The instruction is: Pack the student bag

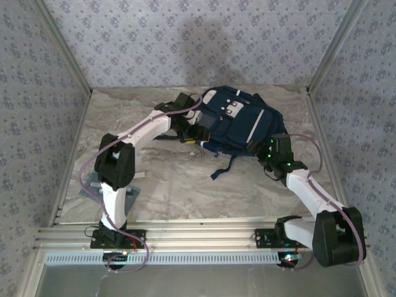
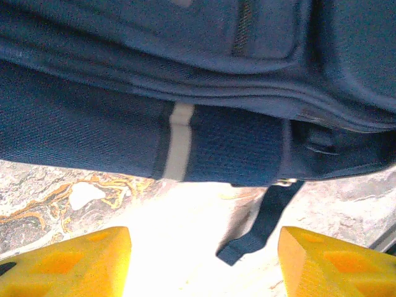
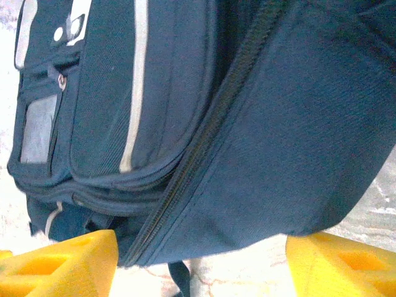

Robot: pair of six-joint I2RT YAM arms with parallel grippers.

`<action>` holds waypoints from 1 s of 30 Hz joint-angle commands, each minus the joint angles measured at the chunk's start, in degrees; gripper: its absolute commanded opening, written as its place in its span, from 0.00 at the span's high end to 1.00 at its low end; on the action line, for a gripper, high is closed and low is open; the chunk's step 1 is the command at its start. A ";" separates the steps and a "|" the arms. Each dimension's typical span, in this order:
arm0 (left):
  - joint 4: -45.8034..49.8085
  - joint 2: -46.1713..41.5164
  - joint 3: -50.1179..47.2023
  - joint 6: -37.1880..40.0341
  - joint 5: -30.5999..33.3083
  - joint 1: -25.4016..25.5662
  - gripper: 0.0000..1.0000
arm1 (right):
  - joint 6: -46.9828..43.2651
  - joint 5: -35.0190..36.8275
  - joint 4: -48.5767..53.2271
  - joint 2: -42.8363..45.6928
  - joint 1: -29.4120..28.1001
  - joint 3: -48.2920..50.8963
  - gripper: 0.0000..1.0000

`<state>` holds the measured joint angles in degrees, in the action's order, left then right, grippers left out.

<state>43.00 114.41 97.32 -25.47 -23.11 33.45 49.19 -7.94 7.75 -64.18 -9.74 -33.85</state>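
Walls: pale blue-grey wallpaper [image 1: 185,43] with a small flower print, at the back and on both sides.
Worktop: grey-beige marbled slab [image 1: 179,192] (orange-brown veins in the left wrist view).
Frame: aluminium rails [image 1: 204,236] along the worktop's near edge; slanted posts [image 1: 334,44] rise from its far corners.
Light: strong glare whitens the worktop in both wrist views.

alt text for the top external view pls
A navy-blue student bag lies flat toward the far side of a marble-patterned table, a dark strap trailing toward the near edge. The left gripper is at its left edge, the right gripper at its near-right corner.
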 commanded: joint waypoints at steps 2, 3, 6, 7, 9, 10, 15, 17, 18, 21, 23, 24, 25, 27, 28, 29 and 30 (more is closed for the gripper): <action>-7.37 -2.01 -1.01 -6.54 -0.20 0.47 0.36 | -5.15 -1.09 5.69 2.09 -1.40 -4.45 0.24; -9.45 -1.83 -1.54 -8.27 -0.54 0.57 0.36 | -5.82 -1.31 6.56 1.90 -1.58 -5.37 0.22; -15.09 -0.74 -2.62 -12.72 0.30 1.02 0.35 | -8.61 -2.12 9.78 1.04 -2.29 -8.77 0.19; -16.10 -0.24 -2.66 -13.54 1.49 1.09 0.35 | -9.97 -1.58 11.08 0.71 -2.39 -10.19 0.19; -17.44 0.64 -2.91 -14.70 2.90 1.18 0.35 | -12.68 0.33 14.19 -0.52 -2.14 -12.59 0.19; -18.33 0.96 -3.44 -15.42 3.35 1.18 0.35 | -15.50 1.14 15.90 -1.70 -1.50 -14.03 0.19; -20.22 3.13 -3.47 -17.09 4.48 1.00 0.33 | -24.94 3.17 16.15 -9.76 2.22 -19.85 0.19; -20.72 4.22 -2.72 -17.57 4.85 1.00 0.33 | -27.54 7.62 15.97 -14.17 3.05 -21.82 0.19; -20.85 4.62 -2.51 -17.72 5.13 1.01 0.33 | -28.40 9.87 16.38 -16.08 3.61 -22.76 0.19; -21.63 5.93 -2.50 -18.56 5.49 0.93 0.33 | -29.26 14.48 16.45 -21.29 6.82 -24.25 0.18; -22.01 6.72 -2.96 -18.97 5.57 0.62 0.33 | -28.65 13.42 15.87 -24.08 9.30 -24.33 0.18; -22.28 7.02 -3.15 -18.95 5.75 0.37 0.33 | -28.36 11.70 15.77 -24.88 10.20 -24.19 0.20; -22.56 7.43 -3.51 -19.13 6.12 0.05 0.33 | -28.04 10.06 15.62 -25.64 10.95 -23.81 0.21; -23.98 8.29 -4.26 -19.64 6.67 -0.91 0.33 | -27.97 8.09 14.37 -26.10 11.13 -22.44 0.26; -24.90 8.87 -4.57 -20.08 6.87 -1.59 0.33 | -27.53 6.97 14.35 -26.08 10.52 -21.59 0.27; -25.80 9.52 -4.68 -20.57 6.63 -2.24 0.33 | -27.00 6.17 14.35 -25.96 9.70 -20.49 0.29; -26.73 10.20 -4.61 -20.89 6.47 -2.80 0.33 | -26.64 5.13 14.39 -25.79 8.83 -19.50 0.31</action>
<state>20.32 121.01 93.56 -44.99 -18.59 33.08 22.39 0.62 21.17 -90.02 0.95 -55.68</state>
